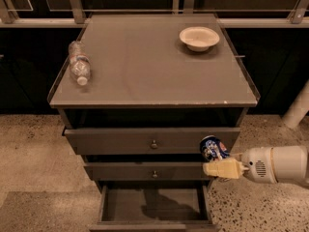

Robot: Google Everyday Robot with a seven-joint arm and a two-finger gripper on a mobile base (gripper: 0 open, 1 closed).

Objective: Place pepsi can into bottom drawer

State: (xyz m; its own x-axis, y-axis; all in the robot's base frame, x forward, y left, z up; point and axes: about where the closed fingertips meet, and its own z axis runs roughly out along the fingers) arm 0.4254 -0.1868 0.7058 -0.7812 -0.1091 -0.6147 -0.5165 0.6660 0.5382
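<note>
End effector (216, 162) tight around pepsi can (213, 148), at middle drawer's (145, 172) right end; open bottom drawer (125, 205) below

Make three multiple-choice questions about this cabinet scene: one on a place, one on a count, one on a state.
1. Where is the can? A) in a basket B) in the gripper, at the right end of the top drawer C) on a shelf
2. How many drawer knobs show? A) one B) two C) four
3. The bottom drawer is: A) pulled open B) shut C) missing
Answers: 1 B, the jaws hold it; 2 B, one on the top drawer, one on the middle drawer; 3 A, its floor shows.
</note>
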